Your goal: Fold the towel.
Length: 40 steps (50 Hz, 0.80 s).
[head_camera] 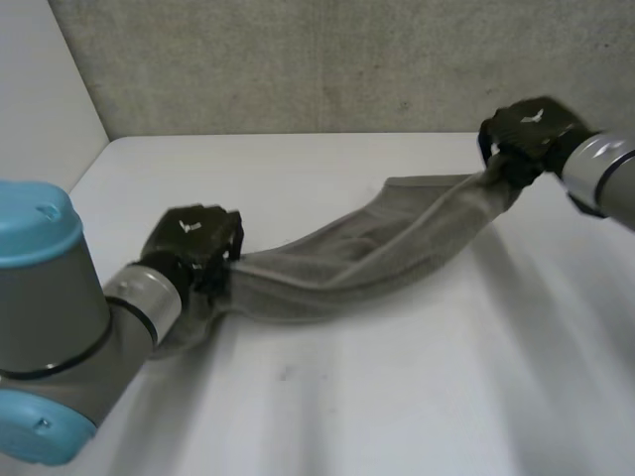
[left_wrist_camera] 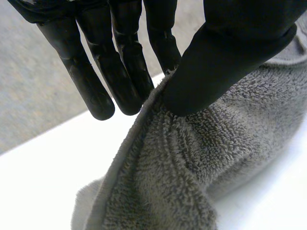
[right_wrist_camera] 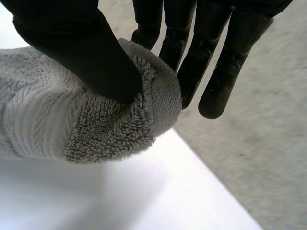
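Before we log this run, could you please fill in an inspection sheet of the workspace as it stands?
Surface: white table.
Job's things: grey towel, bunched lengthwise and stretched between the two hands; not yet folded.
Clutter: nothing seen.
Hands: left hand pinches one end of the towel between thumb and fingers; right hand pinches the other end the same way.
Cables: nothing seen.
Surroundings: grey wall behind the table.
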{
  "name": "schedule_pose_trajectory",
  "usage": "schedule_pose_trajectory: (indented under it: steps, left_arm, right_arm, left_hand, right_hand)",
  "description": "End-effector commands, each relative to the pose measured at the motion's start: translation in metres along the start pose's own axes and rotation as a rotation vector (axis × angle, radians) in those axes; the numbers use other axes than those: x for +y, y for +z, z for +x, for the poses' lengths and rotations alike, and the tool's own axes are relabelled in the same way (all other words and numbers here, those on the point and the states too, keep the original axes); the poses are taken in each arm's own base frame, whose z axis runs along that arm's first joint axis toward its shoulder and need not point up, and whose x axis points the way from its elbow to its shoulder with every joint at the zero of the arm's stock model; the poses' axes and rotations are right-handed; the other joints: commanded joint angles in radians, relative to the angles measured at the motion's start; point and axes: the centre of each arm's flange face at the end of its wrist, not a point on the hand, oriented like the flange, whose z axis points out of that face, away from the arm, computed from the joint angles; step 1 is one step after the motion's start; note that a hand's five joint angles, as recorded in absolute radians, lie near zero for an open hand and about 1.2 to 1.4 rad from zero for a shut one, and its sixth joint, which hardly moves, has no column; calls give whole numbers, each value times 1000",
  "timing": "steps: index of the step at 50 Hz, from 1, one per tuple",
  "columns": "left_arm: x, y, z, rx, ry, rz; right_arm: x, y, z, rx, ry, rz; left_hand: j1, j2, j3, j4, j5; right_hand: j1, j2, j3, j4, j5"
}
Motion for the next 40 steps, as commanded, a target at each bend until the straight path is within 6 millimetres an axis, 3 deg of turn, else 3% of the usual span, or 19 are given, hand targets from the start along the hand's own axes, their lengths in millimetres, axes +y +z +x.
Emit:
schedule_pose_trajectory:
  steps: [1, 4, 6, 10, 12, 14, 18, 25, 27, 30, 32, 33, 34, 35, 36, 37, 38, 39, 40]
  left_arm:
    - [-59, -10, -15, -41, -7, 185]
    - [-82, -20, -17, -46, -6, 241]
    - [-90, -25, -17, -44, -4, 250]
    - [-87, -31, -14, 8, -5, 177]
    - [-80, -31, -12, 36, -5, 134]
    - [-69, -28, -9, 66, -7, 75]
    - [-27, 0, -5, 114, -21, -112]
    - [2, 37, -5, 119, -26, -195]
    - [2, 48, -6, 116, -17, -189]
    - [-15, 72, -14, 91, 45, -111]
    - [-59, 91, -29, 35, 113, 48]
    - [-59, 91, -30, 34, 113, 49]
    - [-90, 94, -36, -1, 134, 162]
    - [-124, 94, -42, -35, 143, 289]
    - [-124, 94, -42, -36, 143, 291]
    - [-153, 91, -47, -65, 147, 407]
    - [-184, 84, -52, -90, 147, 528]
    - [-184, 84, -52, -90, 147, 529]
    - [-205, 76, -55, -107, 146, 612]
  right_arm:
    - [-84, -71, 32, 131, -76, 146]
    - [-98, -84, 33, 151, -92, 179]
    - [-116, -106, 31, 165, -111, 211]
    - [-113, -115, 25, 126, -92, 163]
    - [-104, -113, 21, 91, -75, 121]
    - [-74, -94, 13, 13, -36, 13]
    - [-46, -78, 3, -42, -51, -78]
    - [10, -41, -9, -118, -38, -210]
    - [15, -31, -7, -103, -35, -194]
    - [5, -10, 10, 5, -51, -69]
    - [-9, -2, 23, 80, -53, 17]
    - [-25, 3, 37, 150, -52, 115]
    - [-46, 6, 52, 225, -54, 233]
    - [-46, 6, 52, 225, -54, 234]
    - [-67, 4, 66, 290, -56, 352]
    - [-90, -3, 76, 340, -49, 472]
    - [-91, -3, 76, 340, -49, 473]
    - [-112, -14, 86, 386, -41, 578]
    - [-112, -14, 86, 386, -41, 579]
  left_hand:
    - [199, 199, 200, 198, 205]
    - [202, 202, 202, 201, 208]
    - [208, 208, 208, 206, 214]
    - [240, 240, 241, 239, 246]
    - [240, 240, 241, 239, 246]
    - [237, 237, 238, 236, 243]
    - [223, 222, 223, 221, 229]
    - [217, 216, 217, 215, 223]
    - [220, 219, 220, 218, 226]
    - [237, 237, 238, 236, 243]
    - [258, 257, 258, 256, 263]
    - [258, 257, 258, 256, 263]
    - [258, 257, 258, 256, 263]
    - [258, 257, 258, 256, 263]
    - [258, 257, 258, 256, 263]
    - [258, 257, 258, 256, 263]
    - [258, 257, 258, 256, 263]
    - [258, 257, 258, 256, 263]
    - [258, 257, 258, 256, 263]
  right_hand:
    - [14, 183, 185, 180, 193]
    - [14, 183, 185, 180, 193]
    - [14, 183, 185, 180, 193]
    - [14, 183, 185, 180, 193]
    - [14, 183, 185, 180, 193]
    - [14, 183, 185, 180, 193]
    - [14, 183, 185, 180, 193]
    - [14, 183, 185, 180, 193]
    - [14, 183, 185, 180, 193]
    - [14, 183, 185, 180, 193]
    - [14, 183, 185, 180, 193]
    - [14, 183, 185, 180, 193]
    - [14, 183, 185, 180, 193]
    - [14, 183, 185, 180, 193]
    - [14, 183, 185, 180, 193]
    - [14, 183, 185, 180, 193]
    - [14, 183, 185, 180, 193]
    - [14, 183, 185, 180, 193]
    - [14, 183, 185, 180, 193]
